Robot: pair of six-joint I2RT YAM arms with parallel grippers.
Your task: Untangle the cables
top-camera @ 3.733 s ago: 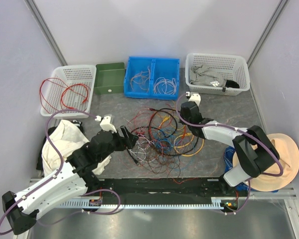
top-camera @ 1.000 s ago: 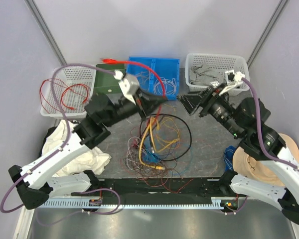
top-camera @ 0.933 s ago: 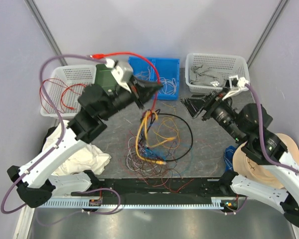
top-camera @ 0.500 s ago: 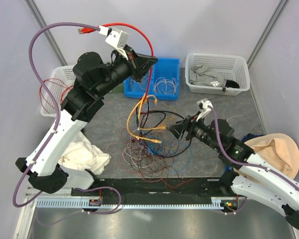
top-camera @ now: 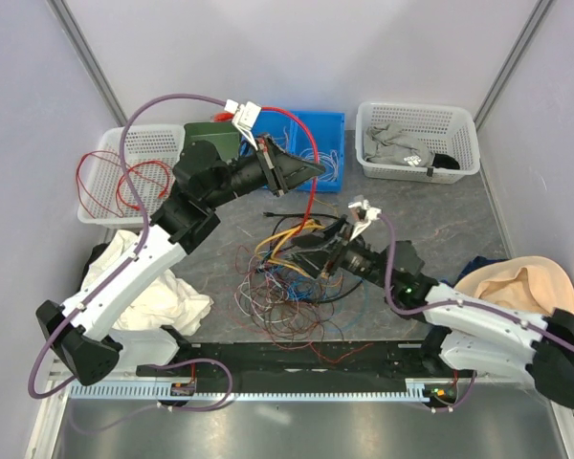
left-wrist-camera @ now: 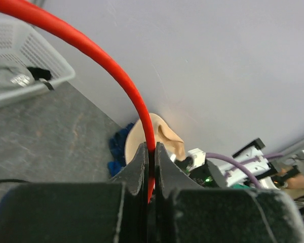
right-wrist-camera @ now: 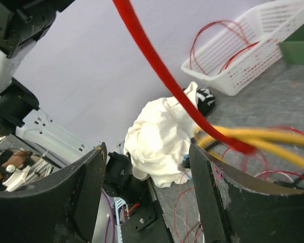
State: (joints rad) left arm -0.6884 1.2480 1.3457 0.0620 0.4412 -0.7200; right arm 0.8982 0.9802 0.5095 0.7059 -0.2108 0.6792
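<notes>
The left gripper (left-wrist-camera: pixel 151 152) stands high above the bench (top-camera: pixel 440 206), jaws pinched tight on the red cable (left-wrist-camera: pixel 91 48). The cable's lower end is lost among the tangled cables (top-camera: pixel 282 292) mid-bench. The right gripper (right-wrist-camera: pixel 147 167) hovers well above the tangle, jaws wide apart and gripping nothing. Whether it touches the yellow cables (right-wrist-camera: pixel 263 134) cannot be determined.

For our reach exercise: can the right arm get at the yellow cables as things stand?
Probably yes: the right gripper is open with the yellow cables just ahead of it; only the red cable, pinched by the left gripper, crosses in front.
</notes>
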